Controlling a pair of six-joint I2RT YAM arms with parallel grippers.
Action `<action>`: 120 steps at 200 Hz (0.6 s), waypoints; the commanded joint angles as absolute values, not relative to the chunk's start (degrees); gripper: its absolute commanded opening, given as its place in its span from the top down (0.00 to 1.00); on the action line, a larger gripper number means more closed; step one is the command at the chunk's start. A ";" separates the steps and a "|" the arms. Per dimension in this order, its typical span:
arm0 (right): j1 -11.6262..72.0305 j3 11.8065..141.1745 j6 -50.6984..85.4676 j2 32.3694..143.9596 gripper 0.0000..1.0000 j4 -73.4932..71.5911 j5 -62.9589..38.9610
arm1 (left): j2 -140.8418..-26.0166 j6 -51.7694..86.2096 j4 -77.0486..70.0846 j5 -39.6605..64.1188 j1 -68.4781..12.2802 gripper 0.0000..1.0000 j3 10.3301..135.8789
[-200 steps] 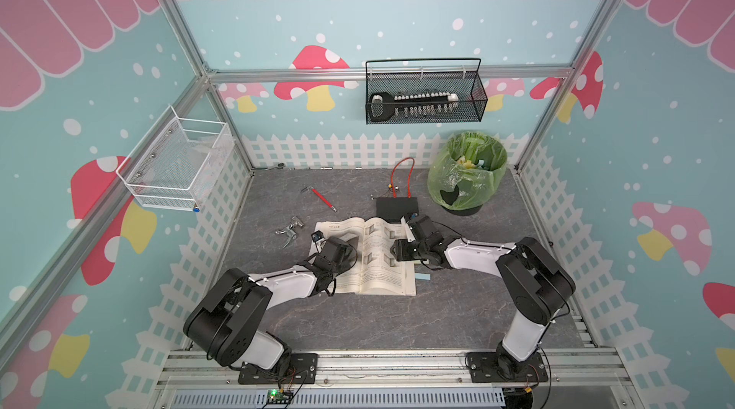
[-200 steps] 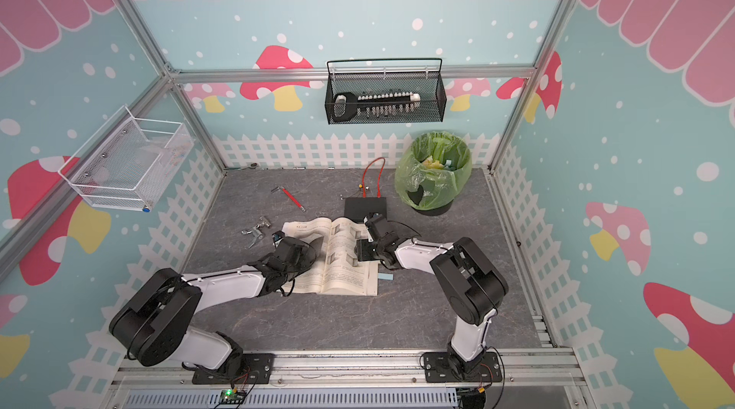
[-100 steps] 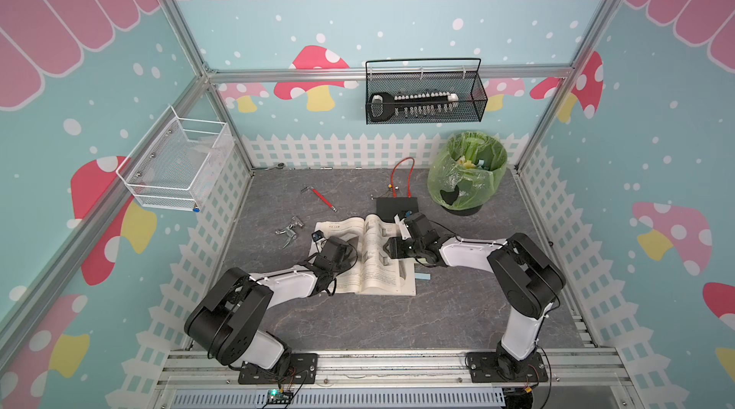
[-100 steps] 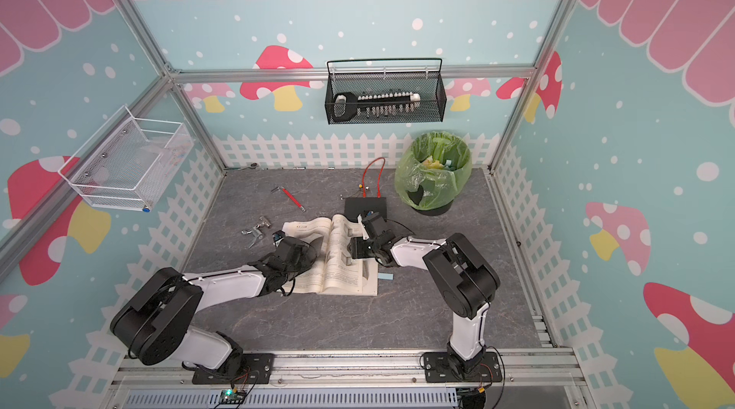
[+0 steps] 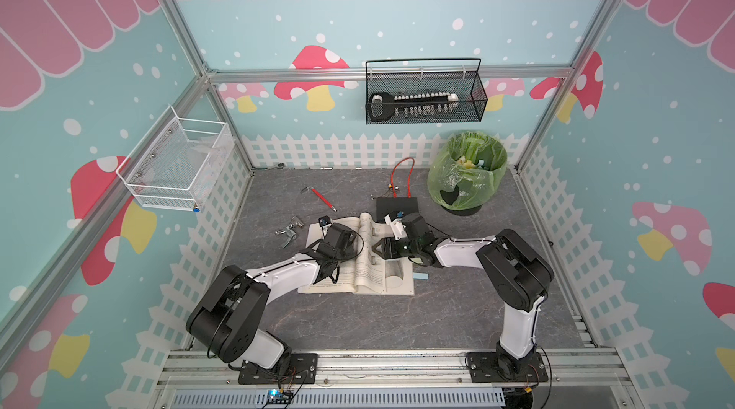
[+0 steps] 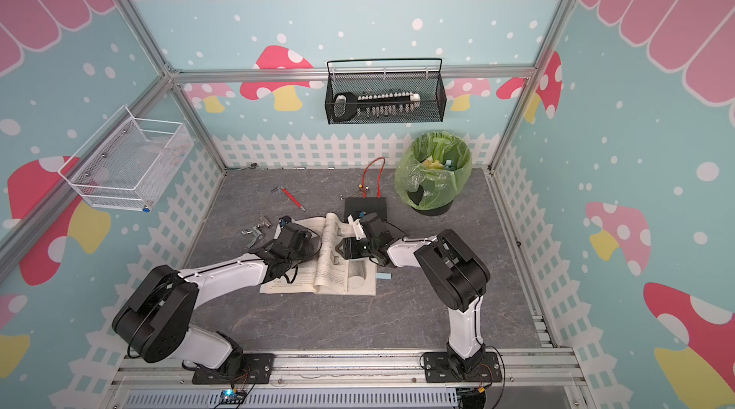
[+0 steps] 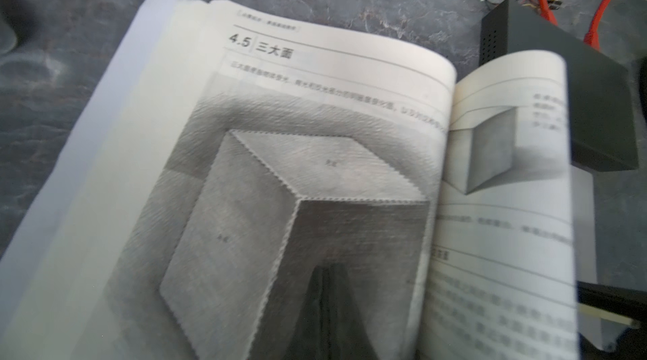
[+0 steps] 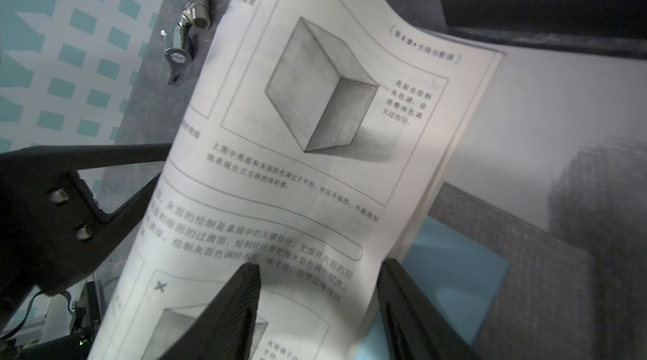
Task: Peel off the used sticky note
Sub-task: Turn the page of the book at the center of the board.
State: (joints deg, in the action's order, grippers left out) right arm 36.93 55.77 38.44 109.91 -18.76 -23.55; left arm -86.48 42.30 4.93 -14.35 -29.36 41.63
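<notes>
**Upper left of the frame:** in both top views a white wire basket (image 5: 175,166) hangs on the side wall.

**Left of centre:** metal pipe fittings (image 5: 288,230) lie on the grey tabletop (image 5: 397,327). A red-handled tool (image 5: 323,199) lies above them in the frame.

**Centre:** an open book (image 5: 368,274) lies flat on the tabletop. The left gripper (image 7: 324,272) is rising just above the book's left page. Its jaws are fully closed, tips together, above a shaded cube drawing and holding nothing.

**Right of the spine:** the right gripper (image 5: 378,249) extends in from the right side of the frame, low over the right page. Its jaws stand partly apart. In the right wrist view a lifted page (image 8: 297,124) curves up across the gap between the two fingers (image 8: 238,305). The page is not pinched.

**Task item:** the sticky note (image 5: 420,276) is light blue. It sits at the right edge of the book, just right of centre and a little below it, and projects onto the tabletop. The right wrist view shows the sticky note (image 8: 455,267) beneath the lifted page's outer edge, just beside one finger. Whether it adheres to a page or to the tabletop cannot be told.

**Above the book in the frame:** a black box (image 5: 397,204) stands on the tabletop.

**Right of the black box:** a bin lined with a green bag (image 5: 465,178).

**Rear wall, upper centre-right:** a black mesh basket (image 5: 425,105).
</notes>
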 commanded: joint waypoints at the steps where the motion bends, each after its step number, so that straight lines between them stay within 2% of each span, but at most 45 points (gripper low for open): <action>1: 38.25 54.62 39.72 112.28 0.40 -23.78 -30.34 | -85.85 38.81 6.59 -14.89 -28.75 1.00 44.21; 58: 38.29 53.90 42.10 114.17 0.40 -29.26 -34.28 | -84.01 36.02 8.41 -14.88 -28.07 1.00 48.67; 120: 38.25 53.78 42.10 114.11 0.40 -29.38 -34.10 | -85.11 37.02 8.11 -9.97 -28.20 0.99 45.50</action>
